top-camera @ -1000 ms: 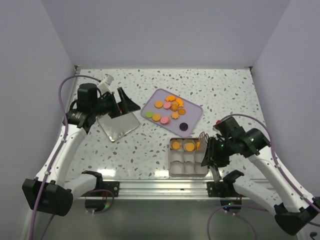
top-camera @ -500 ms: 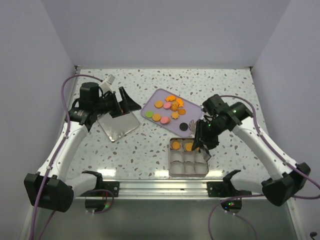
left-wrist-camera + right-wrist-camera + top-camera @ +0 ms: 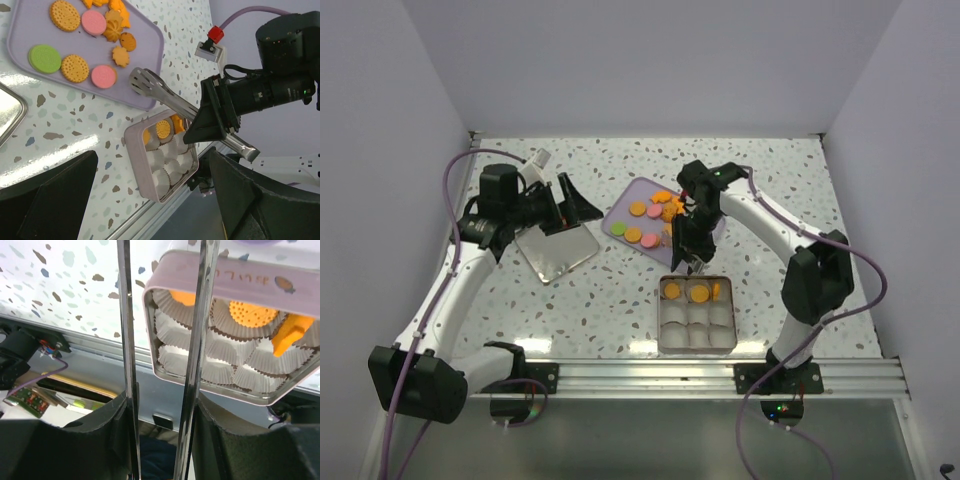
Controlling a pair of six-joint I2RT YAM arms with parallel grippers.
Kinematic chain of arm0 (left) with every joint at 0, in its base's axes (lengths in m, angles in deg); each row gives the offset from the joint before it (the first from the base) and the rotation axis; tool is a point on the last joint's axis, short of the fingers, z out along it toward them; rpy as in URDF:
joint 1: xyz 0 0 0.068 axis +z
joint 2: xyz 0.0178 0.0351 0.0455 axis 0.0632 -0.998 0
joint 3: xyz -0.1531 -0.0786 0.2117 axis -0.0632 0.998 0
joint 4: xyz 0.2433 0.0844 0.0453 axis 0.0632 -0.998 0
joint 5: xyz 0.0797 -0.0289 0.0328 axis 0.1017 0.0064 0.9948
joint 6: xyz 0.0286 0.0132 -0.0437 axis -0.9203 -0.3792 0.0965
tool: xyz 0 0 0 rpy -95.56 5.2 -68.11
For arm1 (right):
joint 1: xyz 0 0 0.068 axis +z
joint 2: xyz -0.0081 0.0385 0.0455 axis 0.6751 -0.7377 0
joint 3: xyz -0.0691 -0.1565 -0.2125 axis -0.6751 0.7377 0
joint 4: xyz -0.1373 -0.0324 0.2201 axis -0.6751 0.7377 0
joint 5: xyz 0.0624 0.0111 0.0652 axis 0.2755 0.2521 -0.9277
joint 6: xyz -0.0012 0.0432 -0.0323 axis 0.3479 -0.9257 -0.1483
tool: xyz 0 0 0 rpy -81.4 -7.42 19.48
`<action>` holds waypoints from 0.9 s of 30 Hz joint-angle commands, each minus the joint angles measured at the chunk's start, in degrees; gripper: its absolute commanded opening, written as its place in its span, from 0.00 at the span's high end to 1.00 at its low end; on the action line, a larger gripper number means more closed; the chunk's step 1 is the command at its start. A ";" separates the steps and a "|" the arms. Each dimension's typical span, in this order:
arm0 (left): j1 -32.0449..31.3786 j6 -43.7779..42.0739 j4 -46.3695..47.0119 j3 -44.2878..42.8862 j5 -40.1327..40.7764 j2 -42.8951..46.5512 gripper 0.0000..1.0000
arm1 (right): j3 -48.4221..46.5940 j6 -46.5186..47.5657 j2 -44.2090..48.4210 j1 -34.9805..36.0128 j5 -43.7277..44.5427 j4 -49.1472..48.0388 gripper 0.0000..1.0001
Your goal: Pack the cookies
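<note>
Our right hand [image 3: 685, 238] is clamped on metal tongs [image 3: 160, 95], whose bare tips hang over the near side of the lilac tray [image 3: 25, 25] mid-bench. Our left hand [image 3: 575, 205] gapes wide and empty by the tin lid [image 3: 557, 252] toward the left edge. We judge the packing about a third done. Three orange cookies [image 3: 698, 292] fill the far row of the tin [image 3: 696, 352] by the near edge, six paper cups [image 3: 225, 370] sit empty, and roughly a dozen wait on the tray. The bench [image 3: 600, 300] is glossy speckled white, boxed by plain pale walls [image 3: 650, 70].
</note>
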 commanded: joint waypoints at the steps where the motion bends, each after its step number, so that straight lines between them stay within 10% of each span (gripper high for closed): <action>1: -0.11 0.26 2.83 -2.09 -0.84 1.03 0.00 | -7.09 3.26 -3.53 -0.22 1.18 1.56 0.56; 27: 0.16 0.69 4.77 -1.21 -1.63 0.68 0.00 | -14.85 8.01 -11.28 -0.22 12.00 11.23 0.49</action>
